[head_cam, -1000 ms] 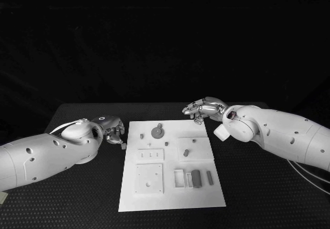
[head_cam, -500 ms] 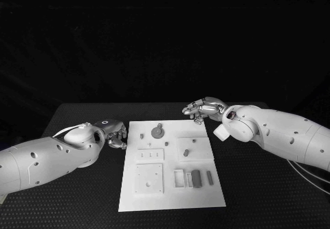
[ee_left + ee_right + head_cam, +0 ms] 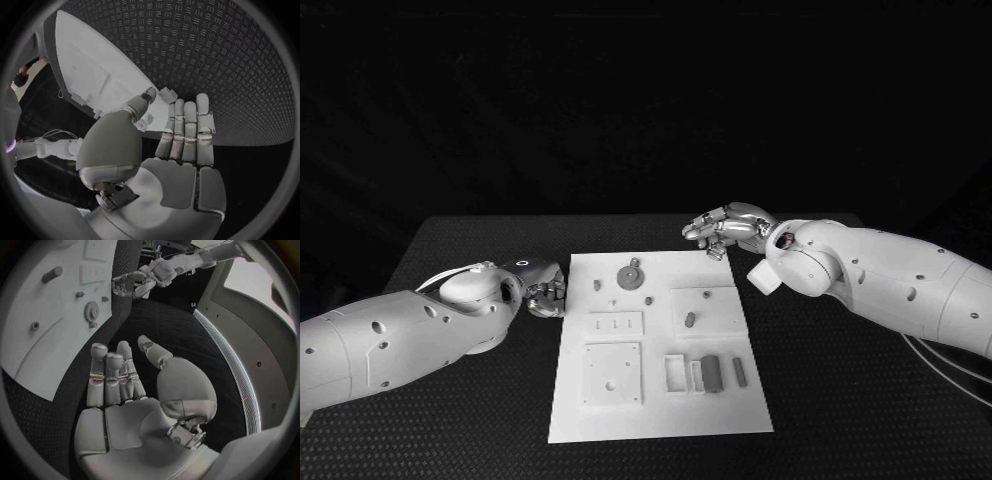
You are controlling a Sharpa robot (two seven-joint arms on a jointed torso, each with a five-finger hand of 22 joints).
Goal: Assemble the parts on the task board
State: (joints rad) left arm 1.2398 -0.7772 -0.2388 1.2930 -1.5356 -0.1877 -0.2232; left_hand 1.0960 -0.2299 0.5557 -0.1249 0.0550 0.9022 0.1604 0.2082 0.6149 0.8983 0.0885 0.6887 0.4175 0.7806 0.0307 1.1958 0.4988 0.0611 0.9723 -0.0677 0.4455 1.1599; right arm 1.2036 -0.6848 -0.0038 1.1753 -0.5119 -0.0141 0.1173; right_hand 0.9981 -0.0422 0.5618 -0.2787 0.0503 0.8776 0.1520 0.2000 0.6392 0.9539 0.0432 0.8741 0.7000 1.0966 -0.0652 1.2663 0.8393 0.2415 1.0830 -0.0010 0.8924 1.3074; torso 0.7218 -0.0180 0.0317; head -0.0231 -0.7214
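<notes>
Left robot hand point(image 3: 542, 296) now closer to task board point(image 3: 661, 410) left edge, fingers apart, holding nothing. Right robot hand point(image 3: 727, 228) unchanged above board's far corner, fingers loosely curled, empty.

Left hand point(image 3: 542, 293) drew in — nearer the task board point(image 3: 661, 400).
</notes>
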